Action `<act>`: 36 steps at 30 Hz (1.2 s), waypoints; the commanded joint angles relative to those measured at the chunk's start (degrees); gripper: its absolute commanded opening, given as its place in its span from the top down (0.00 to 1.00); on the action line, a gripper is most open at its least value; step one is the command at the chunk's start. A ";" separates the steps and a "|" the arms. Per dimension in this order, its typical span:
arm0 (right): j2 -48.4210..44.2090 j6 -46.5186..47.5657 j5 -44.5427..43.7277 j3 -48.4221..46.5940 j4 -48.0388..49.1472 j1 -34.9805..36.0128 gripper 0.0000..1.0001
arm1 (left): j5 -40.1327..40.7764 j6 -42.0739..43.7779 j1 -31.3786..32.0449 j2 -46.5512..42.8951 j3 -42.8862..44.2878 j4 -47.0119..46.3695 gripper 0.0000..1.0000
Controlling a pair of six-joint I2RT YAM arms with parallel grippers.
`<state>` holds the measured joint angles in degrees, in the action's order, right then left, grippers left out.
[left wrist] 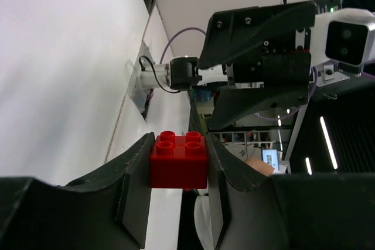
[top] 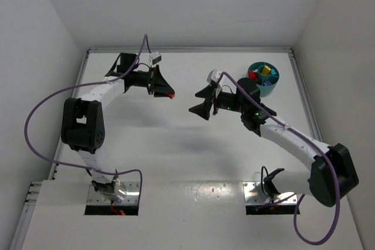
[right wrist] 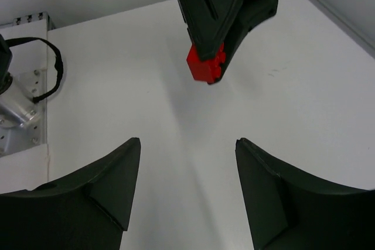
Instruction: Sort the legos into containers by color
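My left gripper is shut on a red lego and holds it above the table at the back middle, pointing right. The brick shows between its fingers in the left wrist view and also in the right wrist view. My right gripper is open and empty, facing the left gripper across a short gap; in the right wrist view only bare table lies between its fingertips. The round teal tub stands at the back right, behind the right arm, with red, yellow and purple legos in its compartments.
White walls close the table on the left, back and right. Purple cables loop from both arms. The two metal base plates sit at the near edge. The right arm's wrist fills the upper right of the left wrist view.
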<state>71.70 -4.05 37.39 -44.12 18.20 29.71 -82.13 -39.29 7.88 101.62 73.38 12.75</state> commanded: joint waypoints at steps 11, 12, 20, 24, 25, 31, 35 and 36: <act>7.75 3.26 -14.01 -0.09 22.32 9.92 0.39 | -0.84 -9.14 -1.38 -7.23 -5.53 -6.07 1.00; 8.36 3.26 -14.53 -0.09 22.32 10.62 0.39 | -0.84 -9.14 -1.38 -7.23 -5.53 -6.07 1.00; 10.92 0.81 -16.91 -1.76 22.32 11.68 0.39 | 0.30 -9.67 -1.38 -7.76 -5.53 -6.07 1.00; 11.53 0.19 -16.91 -2.82 22.32 11.68 0.39 | 0.83 -9.67 -1.38 -7.76 -5.53 -6.07 1.00; 12.14 -0.33 -17.43 -3.42 22.32 12.20 0.39 | 1.35 -10.19 -1.38 -8.28 -5.53 -6.07 1.00; 12.15 -0.86 -17.44 -4.57 22.32 12.21 0.40 | 1.88 -10.19 -0.85 -8.28 -6.06 -6.60 1.00; 12.15 -0.87 -17.44 -5.97 22.32 12.73 0.41 | 2.41 -10.19 -0.33 -8.28 -6.06 -7.13 1.00; 12.67 -0.87 -17.44 -5.98 22.32 12.74 0.42 | 2.93 -10.19 -0.32 -8.28 -6.06 -7.13 1.00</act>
<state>83.94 -4.43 19.79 -47.05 35.99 41.60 -79.44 -48.77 7.18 96.09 67.59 7.38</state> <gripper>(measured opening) 0.587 0.416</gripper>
